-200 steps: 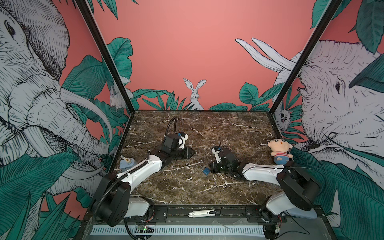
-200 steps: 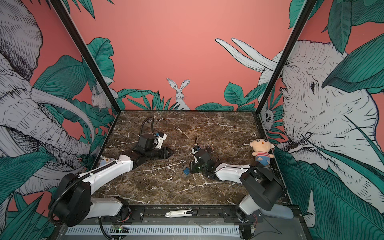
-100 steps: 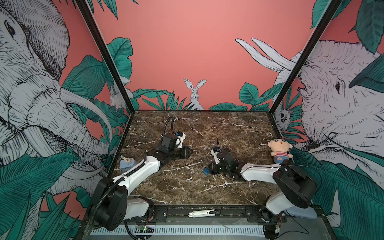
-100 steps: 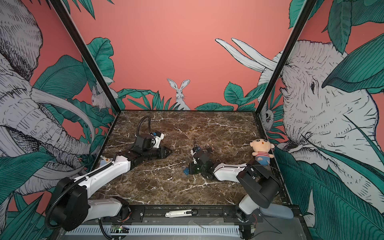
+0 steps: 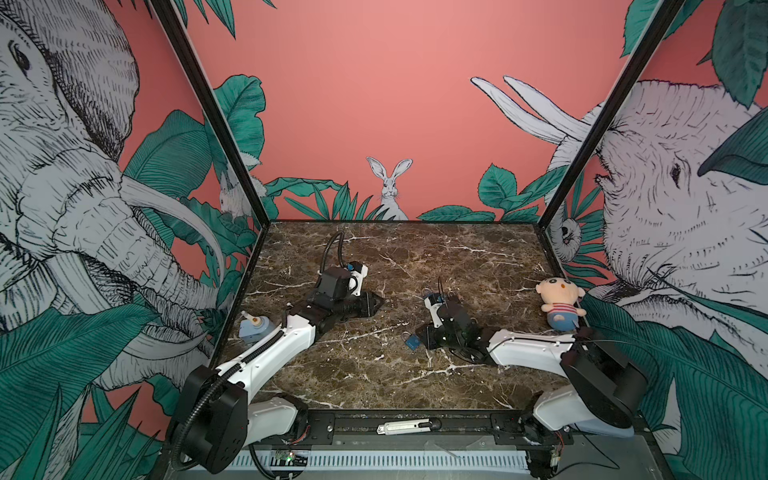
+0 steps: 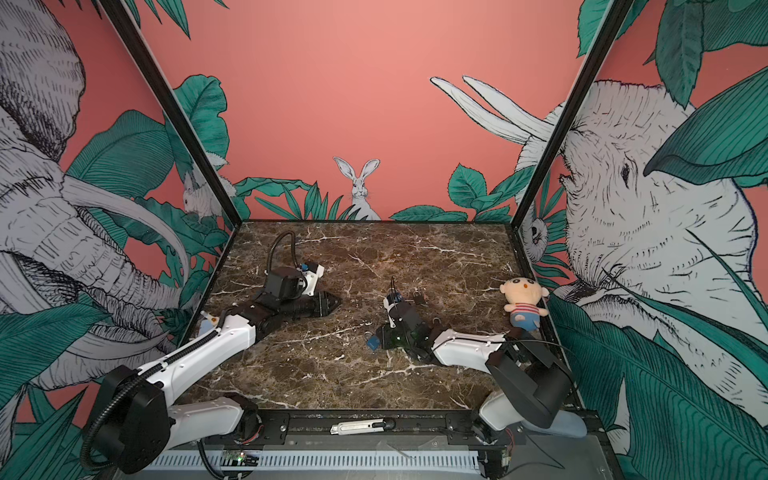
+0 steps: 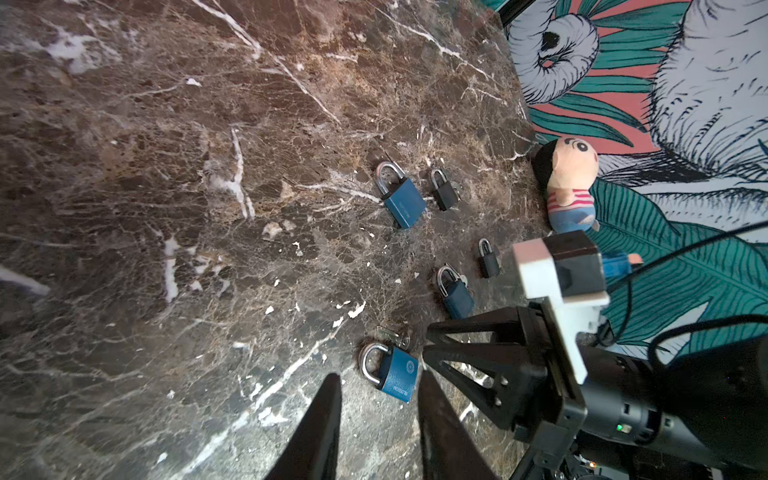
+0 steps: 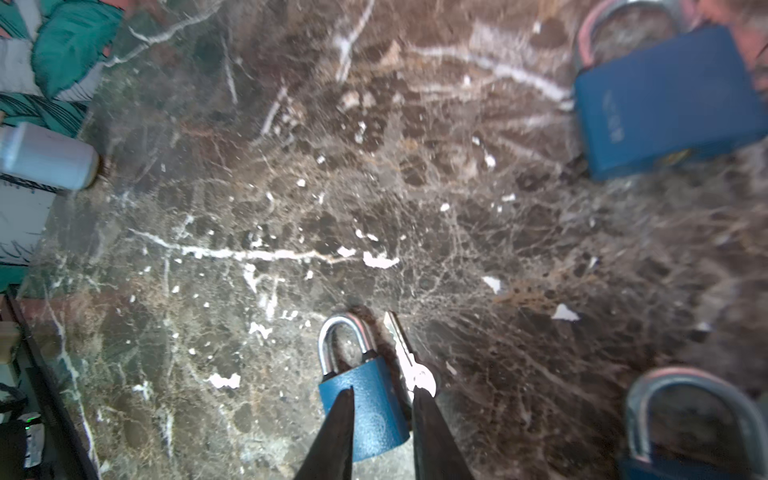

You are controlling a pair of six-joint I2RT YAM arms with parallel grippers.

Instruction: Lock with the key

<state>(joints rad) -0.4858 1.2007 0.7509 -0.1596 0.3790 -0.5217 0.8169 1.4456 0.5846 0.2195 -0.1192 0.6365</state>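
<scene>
Right gripper (image 8: pixel 383 390), parted and empty, hangs over the padlock (image 8: pixel 365 378), one tip at the key (image 8: pixel 411 361); closing now may grab the padlock instead. Left gripper (image 7: pixel 378 376) hangs spread, empty.

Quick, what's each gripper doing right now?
Left gripper: open, empty.
Right gripper: open, above the blue padlock, the key loose beside it.

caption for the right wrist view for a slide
Right gripper open over a blue padlock, key lying beside it on marble.
</scene>
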